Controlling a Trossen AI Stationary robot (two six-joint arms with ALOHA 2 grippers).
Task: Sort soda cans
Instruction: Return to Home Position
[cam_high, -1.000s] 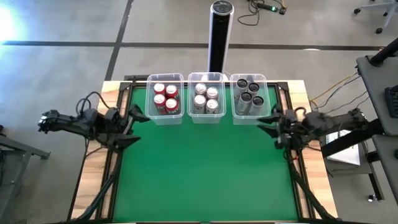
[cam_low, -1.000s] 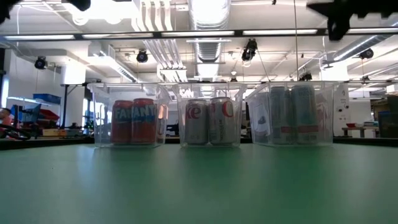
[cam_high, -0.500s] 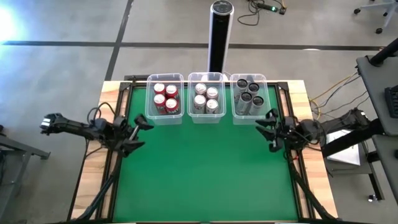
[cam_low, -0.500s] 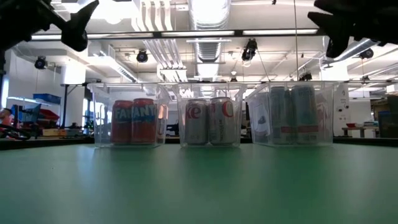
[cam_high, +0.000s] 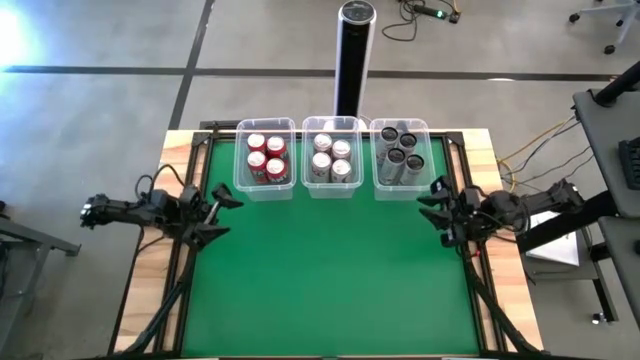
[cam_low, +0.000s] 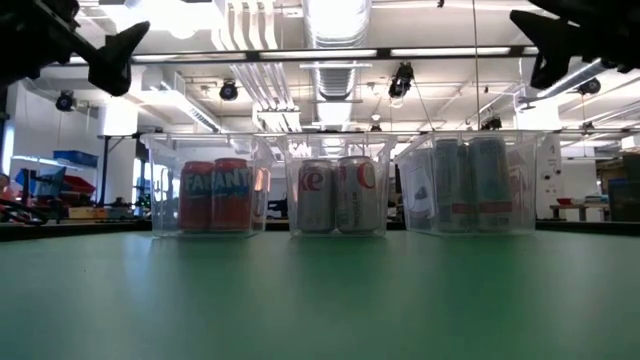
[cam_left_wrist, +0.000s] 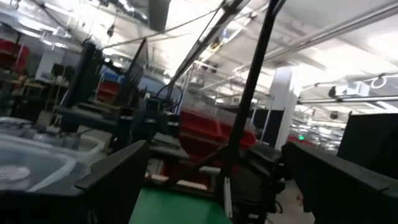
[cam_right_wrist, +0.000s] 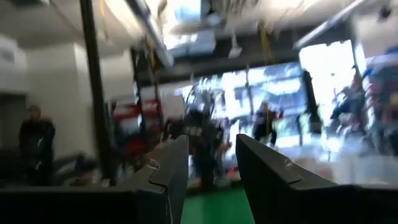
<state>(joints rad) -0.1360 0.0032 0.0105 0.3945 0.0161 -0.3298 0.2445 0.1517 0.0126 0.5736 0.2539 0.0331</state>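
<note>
Three clear tubs stand in a row at the table's far edge. The left tub holds red soda cans (cam_high: 266, 158) (cam_low: 215, 196), the middle tub silver-white cans (cam_high: 332, 158) (cam_low: 337, 194), the right tub dark grey cans (cam_high: 400, 153) (cam_low: 470, 185). All cans stand upright on the tub floors. My left gripper (cam_high: 222, 214) (cam_left_wrist: 211, 180) hangs open above the table's left edge, nothing between its fingers. My right gripper (cam_high: 434, 206) (cam_right_wrist: 211, 168) hangs open above the right edge, just short of the right tub, holding nothing.
A tall black cylindrical post (cam_high: 354, 55) stands behind the middle tub, beyond the table's far edge. Bare green table surface (cam_high: 330, 280) stretches from the tubs to the near edge. People show in the room beyond the table (cam_right_wrist: 36, 143).
My left arm has drawn nearer along the table's left edge and its gripper has dropped into the low view's top left. My right gripper has shifted slightly toward the near edge and stays high. No can has moved.
</note>
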